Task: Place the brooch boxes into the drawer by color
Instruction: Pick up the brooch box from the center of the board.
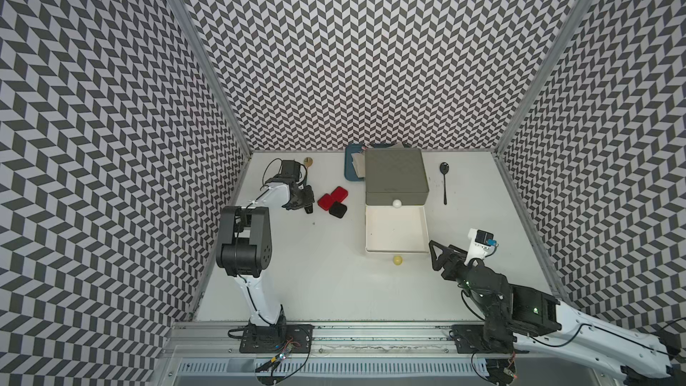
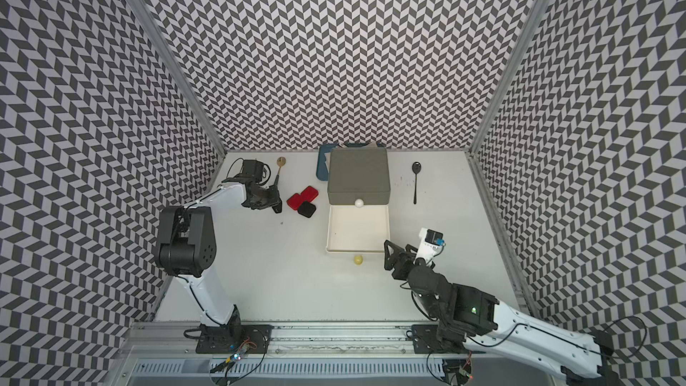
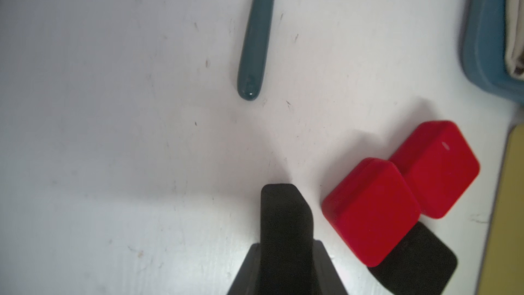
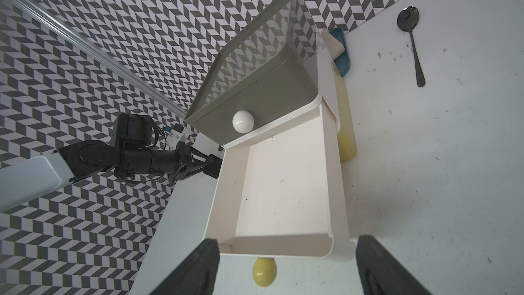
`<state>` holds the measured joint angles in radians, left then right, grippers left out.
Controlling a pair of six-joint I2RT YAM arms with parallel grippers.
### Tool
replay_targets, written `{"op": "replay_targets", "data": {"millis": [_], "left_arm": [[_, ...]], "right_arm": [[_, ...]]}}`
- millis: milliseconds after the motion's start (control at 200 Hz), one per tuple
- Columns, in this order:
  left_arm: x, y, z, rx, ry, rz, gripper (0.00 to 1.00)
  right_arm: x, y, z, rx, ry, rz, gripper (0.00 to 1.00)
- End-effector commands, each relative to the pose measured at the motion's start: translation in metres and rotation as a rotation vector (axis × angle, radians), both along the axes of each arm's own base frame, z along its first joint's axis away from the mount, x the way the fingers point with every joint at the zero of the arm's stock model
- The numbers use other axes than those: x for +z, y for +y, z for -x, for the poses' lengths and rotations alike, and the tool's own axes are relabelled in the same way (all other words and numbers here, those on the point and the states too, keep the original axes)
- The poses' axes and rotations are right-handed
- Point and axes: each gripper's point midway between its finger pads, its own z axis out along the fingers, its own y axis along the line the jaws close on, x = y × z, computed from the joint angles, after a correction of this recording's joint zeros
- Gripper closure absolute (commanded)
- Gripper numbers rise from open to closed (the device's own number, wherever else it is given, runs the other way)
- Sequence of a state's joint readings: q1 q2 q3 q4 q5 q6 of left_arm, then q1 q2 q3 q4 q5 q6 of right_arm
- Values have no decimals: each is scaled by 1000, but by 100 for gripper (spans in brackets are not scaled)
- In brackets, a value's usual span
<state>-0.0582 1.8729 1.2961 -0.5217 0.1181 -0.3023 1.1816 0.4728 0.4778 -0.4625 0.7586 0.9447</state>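
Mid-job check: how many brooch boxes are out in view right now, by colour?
Red brooch boxes: 2, side by side
Black brooch boxes: 2, one right beside the reds, one held in the left hand
Dark blue: 0 in view
Total: 4 in view, none of them in the open white drawer

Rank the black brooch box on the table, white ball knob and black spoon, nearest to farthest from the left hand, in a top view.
From the left hand:
1. Black brooch box, just beside it.
2. White ball knob, on the grey top drawer.
3. Black spoon, beyond that drawer.
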Motion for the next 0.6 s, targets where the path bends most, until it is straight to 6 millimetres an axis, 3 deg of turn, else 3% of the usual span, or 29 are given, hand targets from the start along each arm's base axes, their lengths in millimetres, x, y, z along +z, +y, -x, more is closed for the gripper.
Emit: {"op": "replay_targets", "data": {"millis": [0,70,180,245,361,456,541,596], "left_arm": [[-4,5,8,-5,27,-26,90],[0,5,10,-8,16,-25,100],[17,3,13,-23,-34,-20,100],[37,-2,14,-59,-99,10,100],[95,-32,21,-225,-280,128,100],[152,-61,42,-408,-457,230,100],[197,-87,70,-557,-585,353,100],[222,-103,92,-645,-651,472,100]], "right_arm": [[17,6,-2,6,-31,-42,20],[21,8,-2,12,-39,-36,20],[34,9,-5,10,-64,-34,17],[54,10,-6,20,-108,-42,14],[105,10,-6,43,-213,-48,6],[149,14,-5,89,-288,-58,0],[198,36,-1,238,-361,-43,1],[218,54,-1,334,-367,-13,1]]}}
